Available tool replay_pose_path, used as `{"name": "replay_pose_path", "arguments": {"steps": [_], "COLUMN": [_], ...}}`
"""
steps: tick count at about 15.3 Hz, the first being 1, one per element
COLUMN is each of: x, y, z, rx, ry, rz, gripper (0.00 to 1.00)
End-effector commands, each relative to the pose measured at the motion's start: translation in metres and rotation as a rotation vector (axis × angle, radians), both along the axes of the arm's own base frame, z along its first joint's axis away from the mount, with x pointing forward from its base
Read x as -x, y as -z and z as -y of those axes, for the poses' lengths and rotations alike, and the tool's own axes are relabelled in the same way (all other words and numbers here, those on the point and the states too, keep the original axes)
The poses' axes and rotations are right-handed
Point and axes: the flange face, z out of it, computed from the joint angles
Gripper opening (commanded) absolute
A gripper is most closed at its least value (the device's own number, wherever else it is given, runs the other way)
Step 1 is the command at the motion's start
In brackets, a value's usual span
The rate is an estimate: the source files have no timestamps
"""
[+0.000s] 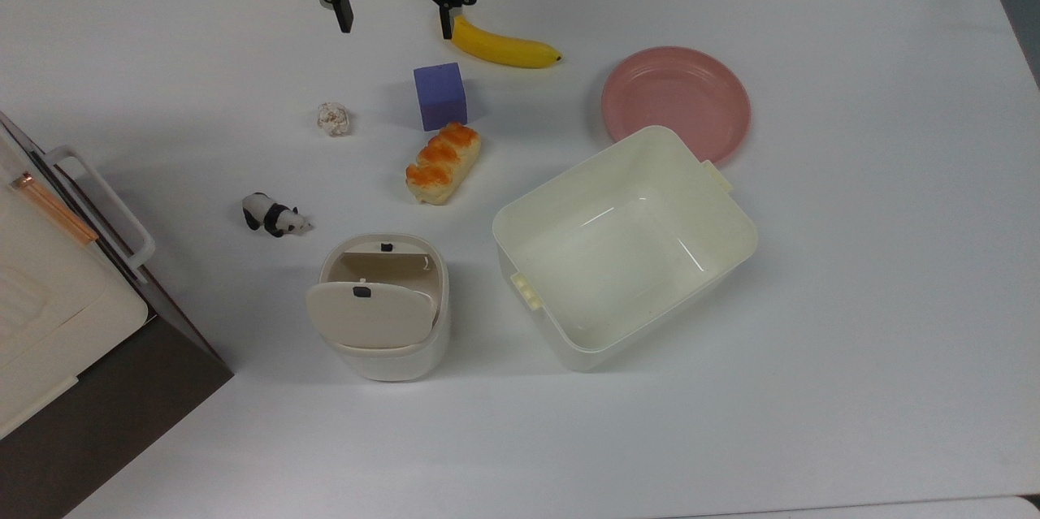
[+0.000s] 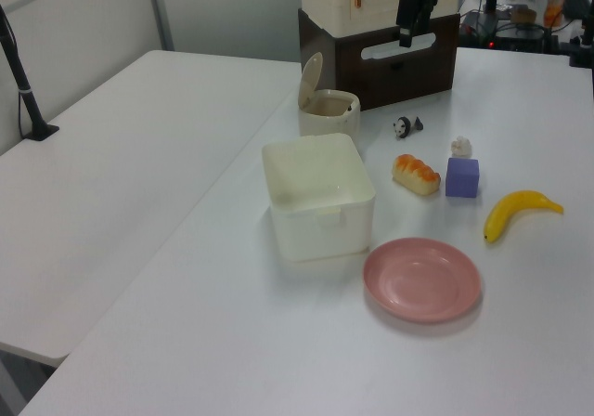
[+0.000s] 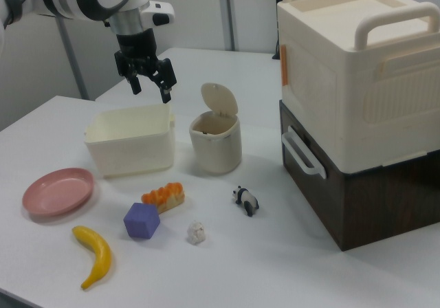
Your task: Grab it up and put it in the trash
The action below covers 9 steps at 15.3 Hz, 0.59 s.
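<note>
Right view puts the banana [image 3: 95, 256] nearest, with the purple cube [image 3: 142, 220] and the crumpled paper ball [image 3: 197, 232] just behind it on the white table [image 3: 289, 267]. The ball sits alone, a little apart from the cube and from the panda figurine [image 3: 245, 200], with nothing touching it. Next back come the glazed bread roll [image 3: 163, 195] and the pink plate [image 3: 58, 190]. Beyond those stand the small beige trash bin [image 3: 216, 141], its flap lid tipped up so the mouth is uncovered, and the larger cream tub [image 3: 129, 140] beside it. A cream-and-brown storage box [image 3: 357, 108] fills the right view's right.

Farthest and highest, the gripper [image 3: 148, 82] hangs in the air well above the table, fingers spread wide and holding nothing. In the top view the gripper [image 1: 395, 15] sits at the upper edge near the banana's tip, well apart from the paper ball [image 1: 334, 118].

By my reading, nothing of the task is done yet: the ball is ungrasped and the bin is waiting open. Left are the approach over the ball, the descent, the pinch, the carry and the drop into the bin.
</note>
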Motion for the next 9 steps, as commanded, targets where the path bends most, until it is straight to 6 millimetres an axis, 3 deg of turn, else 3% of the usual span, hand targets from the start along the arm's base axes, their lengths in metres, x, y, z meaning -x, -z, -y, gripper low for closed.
{"name": "replay_pose_path", "arguments": {"steps": [1,9], "x": [0.0041,0.0039], "y": [-0.0002,0.0015], "z": [-0.0047,-0.0118], "rx": [0.000,0.006], "ry": [-0.006,-0.014], "rz": [-0.024,-0.029], "gripper": [1.00,1.00]}}
